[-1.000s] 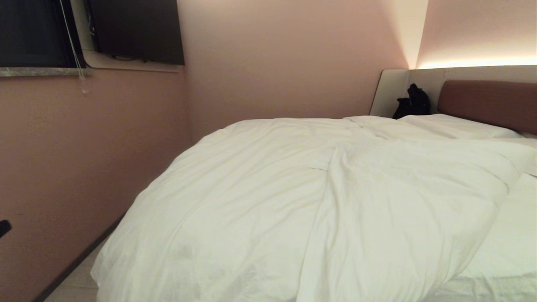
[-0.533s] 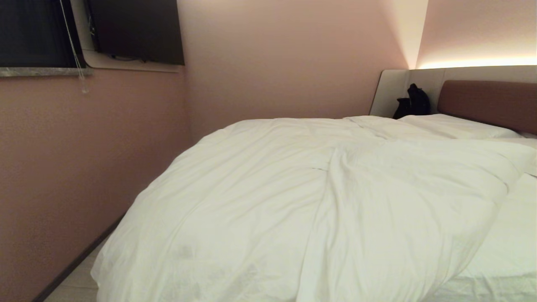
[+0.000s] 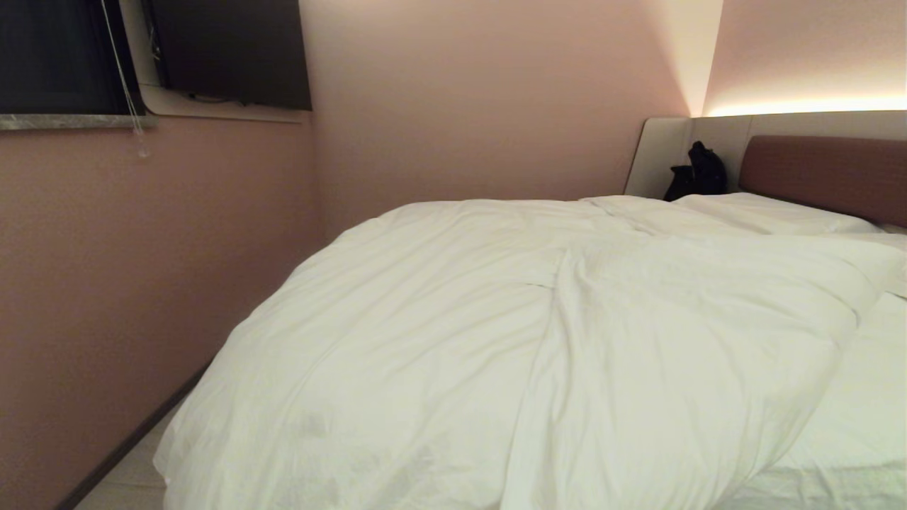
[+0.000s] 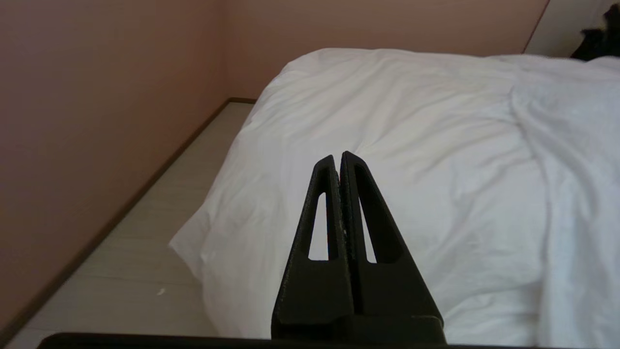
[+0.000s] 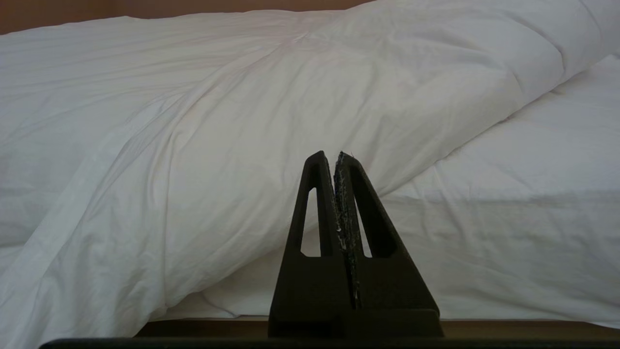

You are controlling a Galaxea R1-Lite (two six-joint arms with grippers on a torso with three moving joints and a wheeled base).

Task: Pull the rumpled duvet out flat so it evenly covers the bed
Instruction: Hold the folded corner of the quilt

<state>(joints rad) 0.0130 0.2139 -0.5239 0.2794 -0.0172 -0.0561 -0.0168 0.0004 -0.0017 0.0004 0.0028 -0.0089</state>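
The duvet [image 3: 538,340] lies bunched toward the wall side of the bed [image 3: 822,170], leaving bare sheet [image 5: 508,194] just ahead of the right gripper [image 5: 335,156], whose fingers are pressed together on nothing. The left gripper [image 4: 338,157] hangs off the duvet's near corner, also closed and empty. I'd say we're between pulls: next, a gripper must open, pinch the rolled edge ahead of the right one, and draw it over the sheet.

Plain white duvet [image 3: 496,340], brownish-red headboard [image 3: 829,173], dusty pink wall [image 3: 482,99], black bag [image 3: 698,173].
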